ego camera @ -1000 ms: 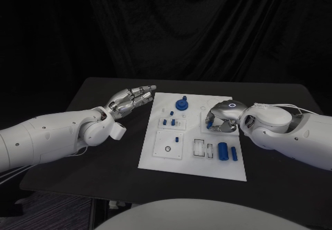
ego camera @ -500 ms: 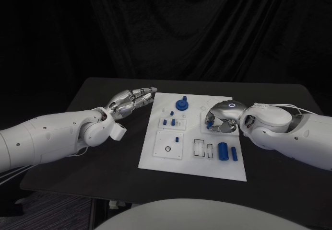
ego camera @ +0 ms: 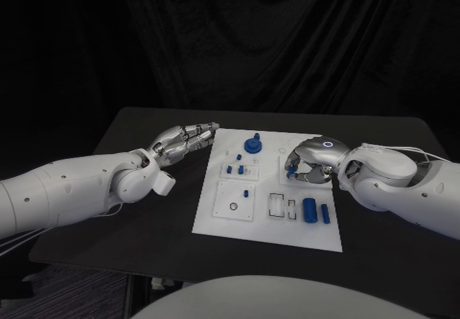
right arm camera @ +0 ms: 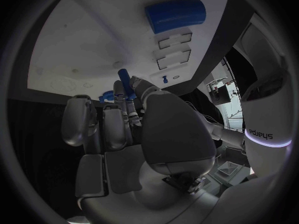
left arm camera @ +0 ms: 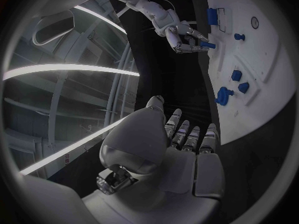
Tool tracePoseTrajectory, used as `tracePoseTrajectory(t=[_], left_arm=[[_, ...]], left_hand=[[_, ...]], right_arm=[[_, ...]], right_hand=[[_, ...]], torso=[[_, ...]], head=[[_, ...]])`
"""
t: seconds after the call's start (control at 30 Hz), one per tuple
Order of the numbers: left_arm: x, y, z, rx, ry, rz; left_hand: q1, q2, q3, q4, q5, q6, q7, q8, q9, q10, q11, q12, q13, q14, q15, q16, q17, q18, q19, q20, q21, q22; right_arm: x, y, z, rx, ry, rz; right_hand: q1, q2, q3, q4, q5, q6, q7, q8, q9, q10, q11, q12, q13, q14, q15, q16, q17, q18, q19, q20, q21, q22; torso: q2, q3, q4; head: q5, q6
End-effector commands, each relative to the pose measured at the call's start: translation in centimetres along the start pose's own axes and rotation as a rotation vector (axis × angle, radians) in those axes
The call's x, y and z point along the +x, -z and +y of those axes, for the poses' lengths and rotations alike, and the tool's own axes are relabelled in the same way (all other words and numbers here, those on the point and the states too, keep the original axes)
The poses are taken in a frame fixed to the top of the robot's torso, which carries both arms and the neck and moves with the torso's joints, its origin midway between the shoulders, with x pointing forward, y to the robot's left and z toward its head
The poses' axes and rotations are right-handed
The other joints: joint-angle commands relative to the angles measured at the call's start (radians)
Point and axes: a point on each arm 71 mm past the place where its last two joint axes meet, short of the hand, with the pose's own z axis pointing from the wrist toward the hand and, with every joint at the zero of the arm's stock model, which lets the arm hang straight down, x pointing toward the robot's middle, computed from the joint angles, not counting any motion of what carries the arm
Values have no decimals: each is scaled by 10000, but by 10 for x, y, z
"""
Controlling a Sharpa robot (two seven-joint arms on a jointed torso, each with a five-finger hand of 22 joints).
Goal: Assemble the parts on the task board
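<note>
**White arms, silver hands**

Both arms wear smooth white shells dotted with small dark screws. The left hand [ego camera: 182,141] and right hand [ego camera: 312,161] are silver; a blue-lit ring sits on the right hand's back, thin white cables behind its wrist.

A robotics lab or demonstration booth. A black table [ego camera: 143,193] stands against a black draped curtain [ego camera: 288,60], with a white task board [ego camera: 221,222] set squarely in its middle. The left wrist view shows an industrial ceiling with long strip lights [left arm camera: 69,72] overhead, suggesting a large hall rather than a home.
</note>
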Motion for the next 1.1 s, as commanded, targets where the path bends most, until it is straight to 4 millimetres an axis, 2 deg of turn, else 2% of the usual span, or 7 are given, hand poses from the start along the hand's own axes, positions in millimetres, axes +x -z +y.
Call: tracePoseTrajectory(t=[0.03, 0.3, 0.53, 0.63, 0.77, 0.93, 1.1], left_arm=[[2, 0, 0, 2, 115, 165], [3, 0, 1, -12, 134, 193], [3, 0, 1, -20, 146, 217], [3, -1, 1, -21, 144, 216], [2, 0, 1, -21, 120, 174], [2, 0, 1, -14, 104, 145], [4, -1, 1, -8, 106, 166]], left_hand=[[111, 10, 12, -51, 46, 20, 2, 43, 6, 33, 12, 58, 3, 34, 85, 67, 15, 92, 17, 92, 24, 36], [115, 32, 24, -53, 42, 1, -5, 37, 3, 18, 16, 47, 0, 47, 112, 74, 19, 96, 54, 132, 46, 89], [115, 49, 32, -53, 41, -23, -11, 32, 0, 5, 17, 39, -2, 68, 148, 84, 25, 101, 86, 165, 67, 128], [115, 49, 32, -53, 41, -23, -11, 32, 0, 5, 17, 39, -2, 68, 148, 84, 25, 101, 86, 165, 67, 128], [114, 50, 33, -54, 40, -18, -12, 31, 0, 3, 19, 41, -2, 58, 146, 79, 21, 103, 93, 176, 71, 129], [114, 43, 30, -58, 45, -18, -12, 31, 0, 3, 32, 44, -1, 43, 112, 73, 16, 102, 84, 180, 65, 107], [115, 40, 29, -60, 49, -17, -10, 32, 1, 2, 36, 44, -1, 38, 94, 71, 15, 102, 91, 179, 70, 117]], right_arm=[[-15, 3, 4, -85, -54, -867], [-31, 9, 28, -744, -117, -1067], [-28, 5, 58, -1698, -133, -694], [-22, -2, 72, -2134, -38, -523], [-14, -14, 91, -2665, 79, -513], [-5, -29, 111, -3142, 118, -323], [5, -43, 129, -3509, 105, -13]], right_hand=[[111, 21, 49, -23, 42, 183, -58, 92, 365, 144, -3, -64, -20, -46, -21, -26, 8, -58, -49, -3, 21, 1681], [103, 19, 59, -26, 0, 289, -76, 153, 457, 285, -28, -124, -40, -35, -40, -26, 12, -61, -38, -19, 40, 1685], [153, 15, 91, -67, 59, 316, -90, 164, 499, 361, -50, -170, -56, -8, -60, 3, 73, -66, -20, -35, 74, 1694], [155, 14, 92, -70, 65, 318, -90, 164, 502, 367, -50, -174, -58, -5, -61, 7, 81, -67, -19, -36, 76, 1695], [174, 0, 106, -92, 117, 308, -84, 156, 520, 388, -51, -215, -72, -1, -67, 6, 78, -66, -18, -44, 75, 1694], [181, -25, 118, -112, 163, 271, -71, 127, 531, 394, -44, -268, -90, 6, -65, 9, 85, -70, -10, -48, 90, 1698], [196, -45, 135, -136, 169, 222, -52, 90, 536, 388, -31, -322, -107, 0, -59, -5, 59, -65, -21, -49, 60, 1689]], torso=[[1, 4, 2], [7, -5, 0], [-3, -4, 7], [-16, -12, 11], [-3, 3, 4], [16, -3, 69], [19, -22, 63]], head=[[41, 2], [67, 2], [121, 2], [172, 2], [286, 2], [291, 2], [296, 2]])
